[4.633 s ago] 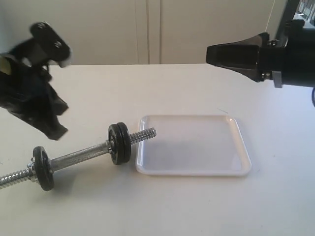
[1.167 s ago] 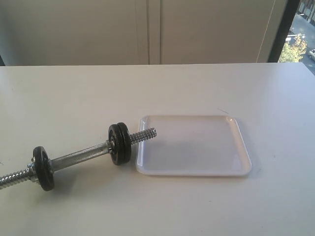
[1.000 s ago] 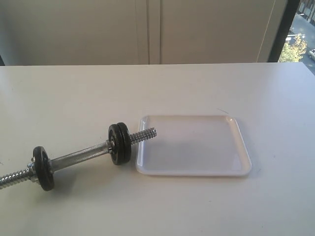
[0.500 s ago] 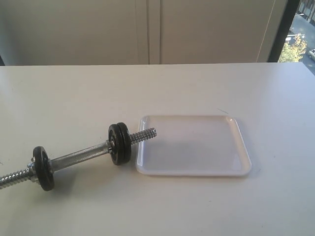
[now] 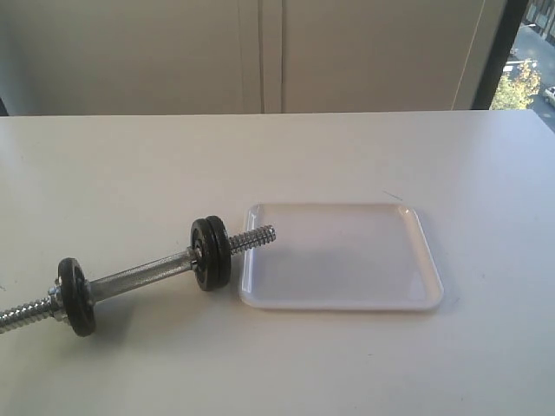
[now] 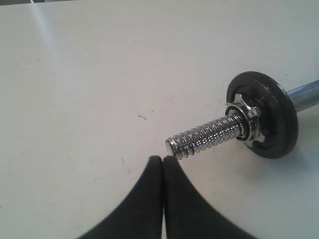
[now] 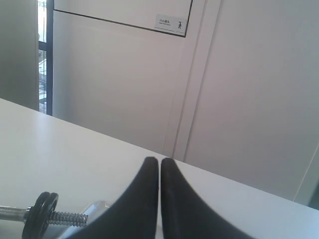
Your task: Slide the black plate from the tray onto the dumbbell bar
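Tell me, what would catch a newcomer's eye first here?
The chrome dumbbell bar lies slanted on the white table, left of centre, carrying two black plates beside the tray and a third black plate towards its other end. To its right sits a glossy white tray with nothing in it. In the left wrist view, the left gripper, black fingertips closed together, sits right by one threaded tip of the bar.

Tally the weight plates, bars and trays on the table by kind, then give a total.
Black plates: 3, all on the bar
Dumbbell bar: 1
Tray: 1, white, nothing in it
Total: 5
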